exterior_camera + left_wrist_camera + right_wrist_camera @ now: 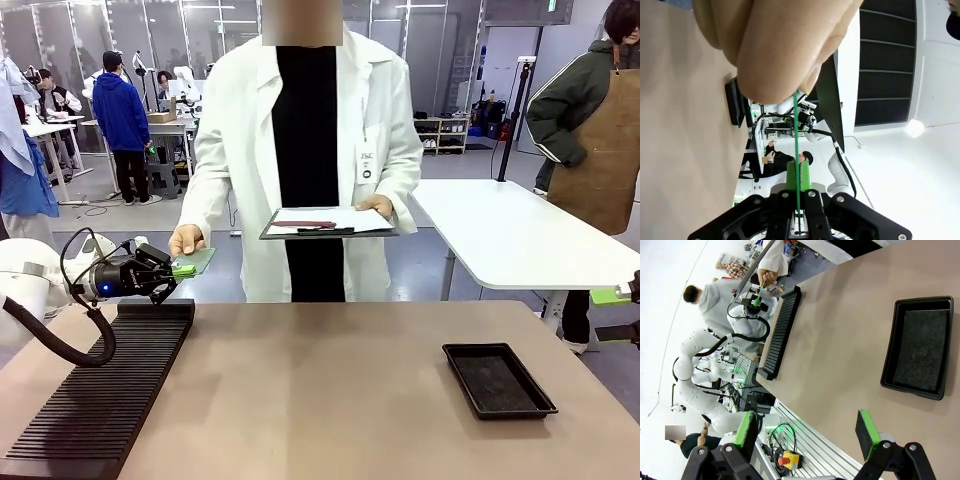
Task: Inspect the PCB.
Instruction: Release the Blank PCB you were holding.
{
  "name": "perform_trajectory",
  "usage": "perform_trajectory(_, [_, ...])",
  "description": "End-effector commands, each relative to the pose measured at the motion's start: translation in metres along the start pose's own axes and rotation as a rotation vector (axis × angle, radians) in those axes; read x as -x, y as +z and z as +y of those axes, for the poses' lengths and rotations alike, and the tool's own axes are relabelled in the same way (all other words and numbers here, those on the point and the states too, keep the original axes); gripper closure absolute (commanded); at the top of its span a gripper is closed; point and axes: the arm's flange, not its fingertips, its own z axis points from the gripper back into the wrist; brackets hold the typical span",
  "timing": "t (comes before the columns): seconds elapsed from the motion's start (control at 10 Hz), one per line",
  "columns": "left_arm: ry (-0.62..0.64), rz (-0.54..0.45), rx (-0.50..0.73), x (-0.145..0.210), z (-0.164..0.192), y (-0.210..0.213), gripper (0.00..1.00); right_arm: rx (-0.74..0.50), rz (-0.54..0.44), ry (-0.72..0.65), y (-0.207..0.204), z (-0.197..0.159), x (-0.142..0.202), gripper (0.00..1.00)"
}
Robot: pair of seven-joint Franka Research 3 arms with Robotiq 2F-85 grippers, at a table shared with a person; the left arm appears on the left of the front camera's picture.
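Front view: the PCB [197, 261] is clamped by the left gripper [181, 270] just below the person's hand [186, 240], by which its far edge is pinched. The right gripper [805, 426] is held spread, empty.

Front afar, left wrist near PCB [796, 145]

Tabletop [320, 390] lies open between rack [100, 400] and tray [498, 380]; person's hand [186, 240] crowds left tool [183, 270].

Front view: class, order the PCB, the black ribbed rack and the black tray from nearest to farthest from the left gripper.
1. PCB, clamped in the left gripper itself, far left.
2. Black ribbed rack, just beneath it, left side.
3. Black tray, far over on the right side.
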Motion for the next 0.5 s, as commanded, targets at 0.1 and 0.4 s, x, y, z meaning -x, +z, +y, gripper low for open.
perform_trajectory(0.1, [0.003, 0.005, 0.006, 0.0016, 0.0001, -0.0009, 0.97, -0.015, -0.013, 0.021, 0.0005, -0.0003, -0.0017, 0.0])
perform_trajectory(0.4, [0.003, 0.005, 0.006, 0.0016, 0.0001, -0.0009, 0.97, -0.015, -0.013, 0.021, 0.0005, -0.0003, -0.0017, 0.0])
